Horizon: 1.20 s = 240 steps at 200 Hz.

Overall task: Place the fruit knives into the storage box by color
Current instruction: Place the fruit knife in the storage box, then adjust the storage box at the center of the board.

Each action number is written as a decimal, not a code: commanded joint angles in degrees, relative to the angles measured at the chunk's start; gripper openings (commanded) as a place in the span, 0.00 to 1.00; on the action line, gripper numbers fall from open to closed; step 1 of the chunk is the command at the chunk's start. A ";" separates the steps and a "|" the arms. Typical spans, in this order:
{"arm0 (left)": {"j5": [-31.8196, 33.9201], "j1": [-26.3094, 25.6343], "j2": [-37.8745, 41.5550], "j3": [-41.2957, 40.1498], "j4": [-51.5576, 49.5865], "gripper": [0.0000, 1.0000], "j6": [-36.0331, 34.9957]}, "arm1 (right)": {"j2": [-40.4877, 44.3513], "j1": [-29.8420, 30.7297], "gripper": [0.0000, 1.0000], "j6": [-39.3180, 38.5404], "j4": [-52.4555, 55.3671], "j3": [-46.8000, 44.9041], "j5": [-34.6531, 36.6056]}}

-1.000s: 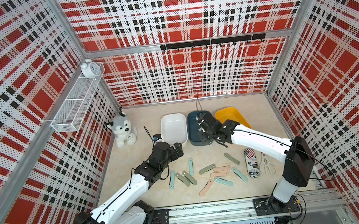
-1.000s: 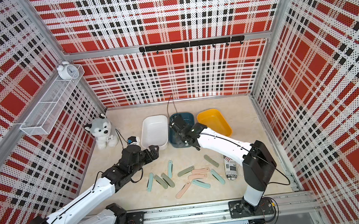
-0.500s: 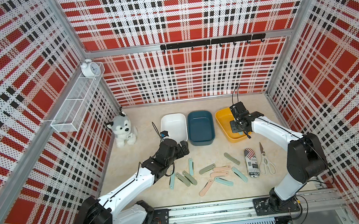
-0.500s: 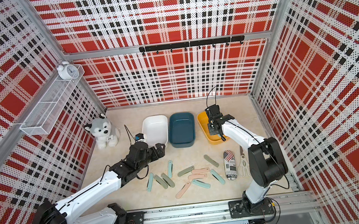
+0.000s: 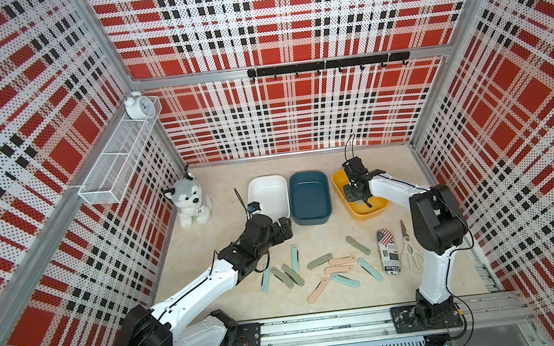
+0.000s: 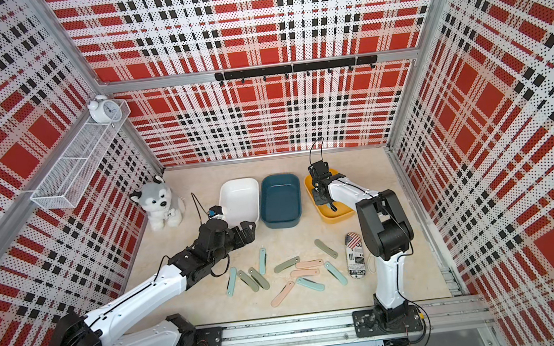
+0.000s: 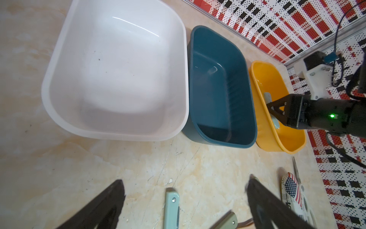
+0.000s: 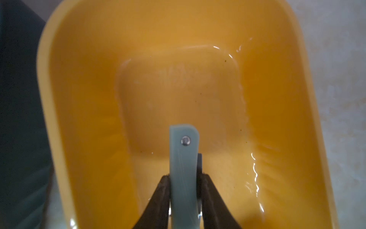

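My right gripper [image 8: 183, 176] is shut on a light teal fruit knife [image 8: 183, 158] and holds it inside the yellow storage box [image 5: 376, 209]; in a top view this gripper [image 5: 359, 197] points down into the box. White [image 5: 269, 195] and dark blue [image 5: 309, 195] boxes stand to its left, both bare inside. Several fruit knives lie loose on the floor: pink [image 5: 339, 261], sage [image 5: 320, 261] and teal [image 5: 295, 258]. My left gripper [image 5: 283, 229] hovers open in front of the white box. In the left wrist view its jaws [image 7: 184, 184] stand wide above a teal knife [image 7: 171, 208].
A flag-printed white pouch [image 5: 388, 251] and metal scissors [image 5: 410, 251] lie right of the knives, beside the right arm's base link. A husky plush [image 5: 189, 204] sits at the back left. A wire shelf [image 5: 120, 162] with a clock hangs on the left wall.
My right gripper carried the teal knife from over the blue box to the yellow box and lowered it in. My left arm shifted slightly towards the boxes, still open.
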State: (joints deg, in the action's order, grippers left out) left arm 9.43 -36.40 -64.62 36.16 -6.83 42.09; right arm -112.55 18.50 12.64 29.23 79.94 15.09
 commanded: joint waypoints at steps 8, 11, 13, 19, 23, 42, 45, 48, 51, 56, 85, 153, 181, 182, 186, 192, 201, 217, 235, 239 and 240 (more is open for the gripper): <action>-0.27 0.35 1.26 0.66 1.16 0.98 -0.53 | -3.04 -1.57 0.31 -0.52 -2.13 2.06 -0.56; -0.22 0.36 1.30 0.66 1.16 0.98 -0.59 | -3.29 -1.70 0.31 -0.52 -2.16 2.18 -0.70; -0.21 0.37 1.35 0.66 1.17 0.98 -0.60 | -3.46 -1.71 0.32 -0.47 -2.16 2.29 -0.75; -0.13 0.37 1.34 0.74 1.20 0.98 -0.60 | -3.99 -2.00 0.32 -0.51 -2.23 2.62 -0.89; -0.19 0.37 1.34 0.75 1.21 0.98 -0.65 | -4.36 -2.02 0.33 -0.52 -2.20 2.88 -0.94; -0.26 0.37 1.10 0.84 1.20 0.98 -0.60 | -5.69 -2.50 0.34 -0.68 -2.49 3.45 -1.27; -0.24 0.41 1.08 0.84 1.16 0.98 -0.60 | -5.81 -2.55 0.34 -0.69 -2.56 3.46 -1.33; -0.28 0.37 1.19 0.83 1.20 0.98 -0.61 | -5.95 -2.62 0.34 -0.69 -2.57 3.54 -1.38; -0.36 0.40 1.13 0.88 1.20 0.98 -0.60 | -6.05 -2.66 0.34 -0.69 -2.52 3.55 -1.38; -0.29 0.37 1.13 0.93 1.21 0.98 -0.63 | -6.10 -2.74 0.34 -0.69 -2.68 3.55 -1.45; -0.27 0.37 1.16 1.02 1.21 0.98 -0.62 | -3.90 -2.68 0.38 -0.45 -2.05 3.56 -2.72; -1.07 -0.07 -0.81 1.70 2.25 0.98 -0.25 | 8.95 -9.95 0.62 1.77 -2.12 0.53 -7.57; -1.28 -0.49 -1.58 2.06 2.87 0.98 -0.42 | 9.98 -16.06 0.88 3.00 -5.24 -4.21 -15.75; -1.27 -0.50 -1.62 2.07 2.87 0.98 -0.42 | 9.94 -16.14 0.88 3.00 -5.33 -4.33 -15.95; -1.33 -0.51 -1.77 2.11 2.87 0.98 -0.49 | 9.75 -16.51 0.89 3.00 -5.49 -4.63 -16.70; -1.50 -0.56 -1.91 2.15 2.91 0.98 -0.51 | 9.45 -16.82 0.91 3.08 -5.36 -4.92 -17.66; -1.75 -0.51 -2.28 2.24 3.01 0.98 -0.57 | 8.82 -17.09 0.92 3.00 -5.44 -5.48 -19.10; -2.22 -0.51 -2.91 2.50 3.13 0.98 -0.65 | 7.91 -17.10 0.92 3.09 -5.55 -6.51 -21.62; -2.57 -0.60 -3.41 2.87 3.14 0.98 -0.60 | 8.02 -17.10 0.91 3.44 -6.43 -8.55 -23.38; -2.60 -0.67 -3.48 2.86 3.12 0.98 -0.61 | 8.21 -17.10 0.91 3.52 -6.69 -9.13 -23.83; -2.59 -0.68 -3.49 2.86 3.08 0.98 -0.61 | 8.22 -17.10 0.91 3.52 -6.80 -9.29 -23.95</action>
State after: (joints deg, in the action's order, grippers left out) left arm 7.77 -36.58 -67.55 37.28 -5.04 42.09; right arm -104.14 0.75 15.29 24.01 72.64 -3.36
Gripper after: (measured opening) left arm 0.984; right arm 0.917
